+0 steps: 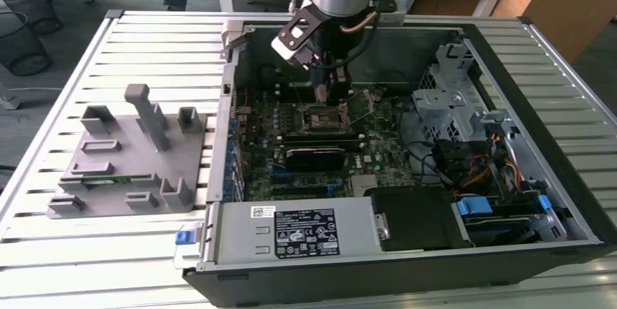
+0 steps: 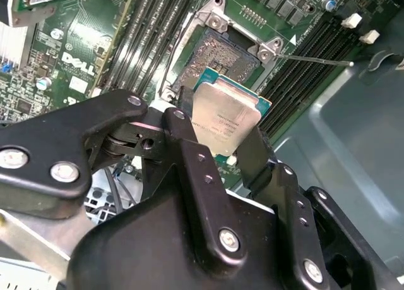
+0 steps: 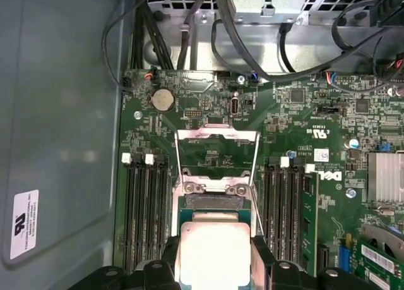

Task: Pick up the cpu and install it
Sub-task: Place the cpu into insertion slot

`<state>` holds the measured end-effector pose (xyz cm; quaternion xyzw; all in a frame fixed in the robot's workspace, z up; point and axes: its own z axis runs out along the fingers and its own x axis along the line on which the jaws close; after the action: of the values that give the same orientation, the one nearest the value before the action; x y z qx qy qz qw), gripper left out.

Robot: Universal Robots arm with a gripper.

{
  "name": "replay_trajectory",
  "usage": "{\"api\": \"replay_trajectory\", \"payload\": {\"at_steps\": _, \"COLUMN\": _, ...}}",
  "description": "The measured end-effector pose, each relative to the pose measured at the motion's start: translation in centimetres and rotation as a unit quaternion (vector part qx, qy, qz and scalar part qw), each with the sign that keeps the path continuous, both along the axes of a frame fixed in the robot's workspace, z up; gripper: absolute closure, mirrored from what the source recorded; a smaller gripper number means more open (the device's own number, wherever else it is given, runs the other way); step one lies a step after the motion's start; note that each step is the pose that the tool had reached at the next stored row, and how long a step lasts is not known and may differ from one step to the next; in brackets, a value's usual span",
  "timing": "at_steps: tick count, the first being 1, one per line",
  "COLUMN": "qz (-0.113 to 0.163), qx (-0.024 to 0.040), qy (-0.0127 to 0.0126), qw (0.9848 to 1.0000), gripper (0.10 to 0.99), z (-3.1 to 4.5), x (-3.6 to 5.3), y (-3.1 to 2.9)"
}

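The cpu [image 2: 225,115], a flat square chip with a shiny silver top and a thin green rim, is clamped between my black fingers [image 2: 187,131]. My gripper [image 2: 221,131] is shut on it and holds it tilted, just above and slightly off the open socket [image 2: 222,54] on the motherboard. In the first wrist view the cpu [image 3: 214,252] sits in my gripper [image 3: 214,268], with the socket's raised load plate [image 3: 216,152] beyond it. In the exterior view my gripper [image 1: 326,96] hangs inside the open computer case [image 1: 540,201], right over the socket [image 1: 324,117].
Memory slots [image 2: 144,31] flank the socket on both sides. A black block [image 1: 313,157] lies beside the socket, with a power supply [image 1: 289,233], drive cage [image 1: 449,99] and cables [image 1: 482,172] around it. A grey fixture [image 1: 126,157] holding a green stick [image 1: 97,177] rests on the slatted table [image 1: 144,42].
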<state>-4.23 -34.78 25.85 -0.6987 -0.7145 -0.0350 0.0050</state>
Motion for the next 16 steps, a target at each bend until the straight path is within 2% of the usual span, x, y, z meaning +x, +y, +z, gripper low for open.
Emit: {"api": "replay_trajectory", "payload": {"at_steps": 16, "qz": 0.0, "qx": -0.0009, "qy": -0.0001, "qw": 1.0, "gripper": 0.557, "z": -2.49, "x": -0.09, "y": 0.1}}
